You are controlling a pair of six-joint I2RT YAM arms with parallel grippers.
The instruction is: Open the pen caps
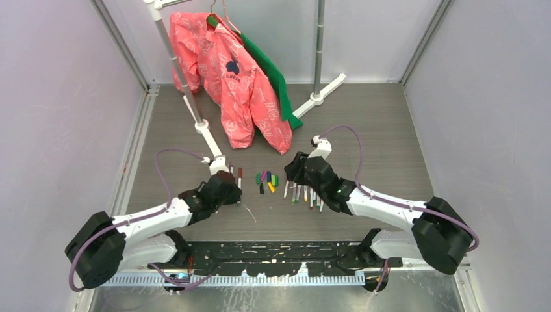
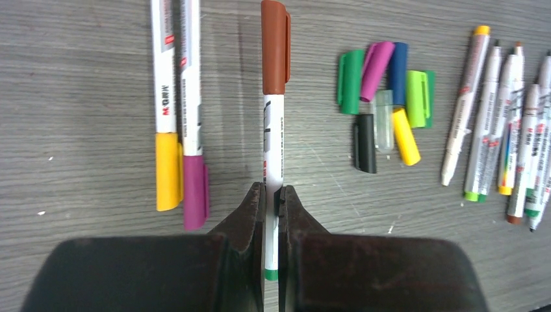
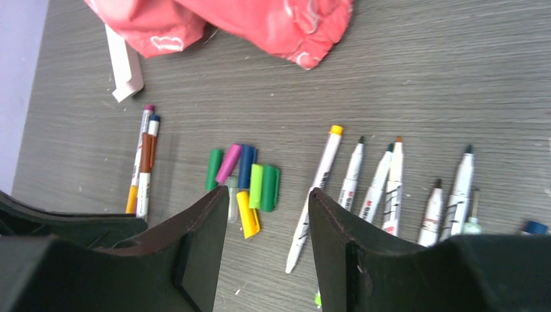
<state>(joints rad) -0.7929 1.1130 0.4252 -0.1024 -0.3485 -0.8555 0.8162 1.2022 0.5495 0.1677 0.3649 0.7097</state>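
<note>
- Left gripper (image 2: 273,195) is clamped on the near end of the white pen barrel (image 2: 273,140). The right gripper (image 3: 268,201) hangs half open with nothing in it.
- Brown cap (image 2: 275,45) sits on that pen's far tip. I'd guess it's light, stiff, slick plastic, so pinch mid-cap and pull straight.

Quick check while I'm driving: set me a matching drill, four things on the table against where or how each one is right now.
Things:
1. brown-capped pen
2. right gripper
3. loose caps
4. uncapped pens

States:
A. open, holding nothing
B. clustered mid-table
C. clamped in the left gripper
D. in a row on the right arm's side

Pairs: 1-C, 2-A, 3-B, 4-D
</note>
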